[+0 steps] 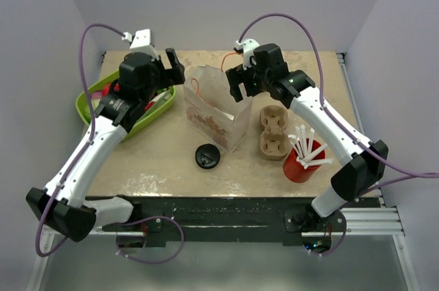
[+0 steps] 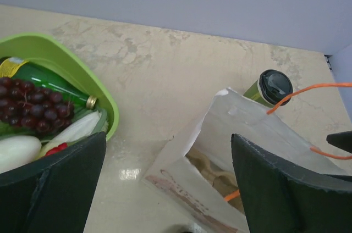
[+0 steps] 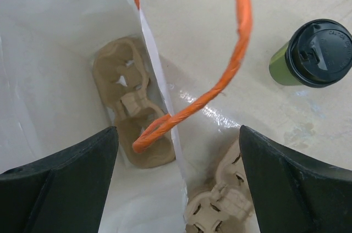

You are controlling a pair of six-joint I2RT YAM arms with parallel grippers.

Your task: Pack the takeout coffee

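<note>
Beige desk (image 1: 158, 160), pale walls. Right claw (image 3: 177, 131) hangs over the open mouth of the paper bag (image 1: 216, 106), jaws spread wide, nothing held. Orange handle loop (image 3: 236, 51) crosses right under it. Left claw (image 2: 168, 137) is also wide open and empty, just beside the bag on the green tray (image 2: 66, 51) side. One cardboard carrier (image 3: 129, 101) sits in the bag bottom, a second (image 1: 273, 130) is out on the desk. Takeout coffee (image 3: 313, 51) stands lidded on the desk beyond the bag, untouched. Looks like pre-grasp. Next: move right claw off the bag, straddle the cup body below the lid, close, lift, lower into a carrier well. Mind the handle loop.
</note>
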